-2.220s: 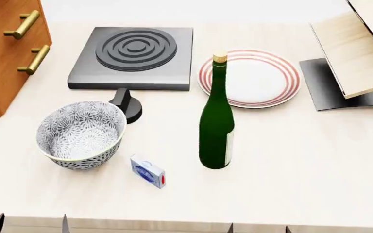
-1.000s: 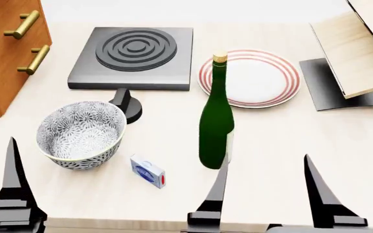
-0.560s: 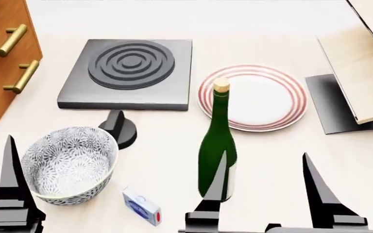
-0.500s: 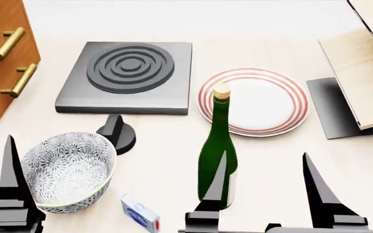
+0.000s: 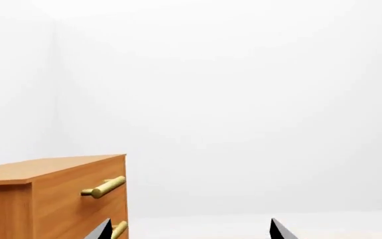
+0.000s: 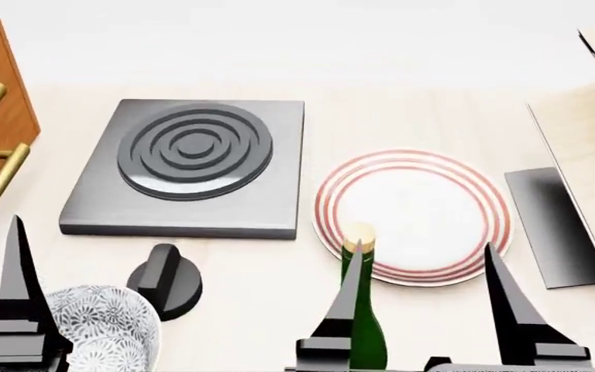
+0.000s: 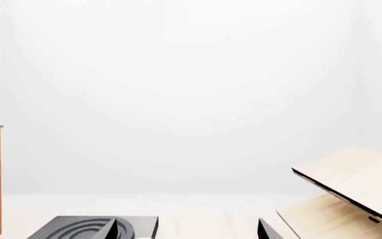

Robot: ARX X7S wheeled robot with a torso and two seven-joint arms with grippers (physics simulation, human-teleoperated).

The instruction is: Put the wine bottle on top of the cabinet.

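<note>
Two spread grippers (image 6: 418,298), one wine bottle (image 6: 362,325).

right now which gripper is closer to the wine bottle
Right. The right gripper is open with the wine bottle beside its inner finger. The left gripper is off by the bowl.

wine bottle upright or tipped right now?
Upright. In the head view the wine bottle stands with its cork straight above the green body; its base is cut off.
</note>
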